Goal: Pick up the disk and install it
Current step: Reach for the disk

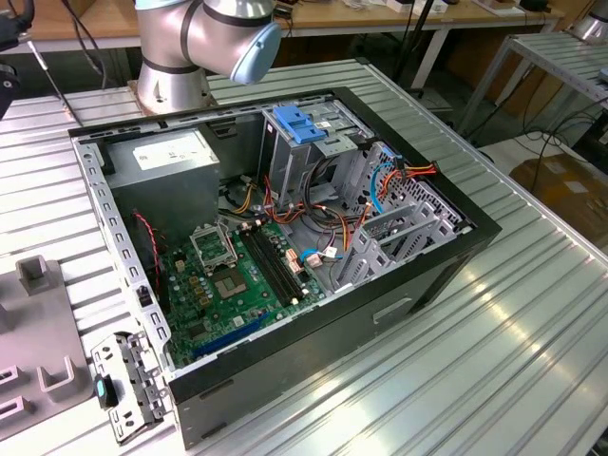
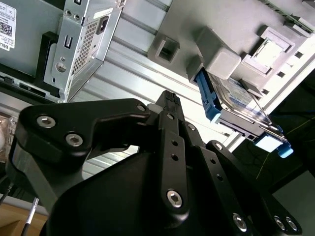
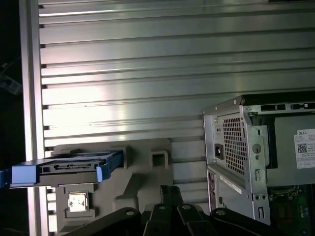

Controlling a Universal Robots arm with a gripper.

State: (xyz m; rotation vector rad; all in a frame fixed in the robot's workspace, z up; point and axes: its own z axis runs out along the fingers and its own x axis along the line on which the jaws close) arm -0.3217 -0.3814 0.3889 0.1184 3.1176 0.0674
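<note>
One end effector [image 3: 170, 191], one disk [image 3: 69, 168], one case [image 1: 399, 302]

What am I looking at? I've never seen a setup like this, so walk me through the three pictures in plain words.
This is a robot arm mounted on a ribbed metal table. The exterior view comes from a camera off the arm. It shows an open computer case lying on the table, with its green circuit board and grey power box exposed. The two wrist views come from cameras riding on the arm, so the black gripper sits in their foreground. Beyond it, both wrist views show the disk, a flat drive in a blue frame. It rests in a grey holder on the table, apart from the case. The gripper is apart from the disk, which is not yet picked up.
</note>
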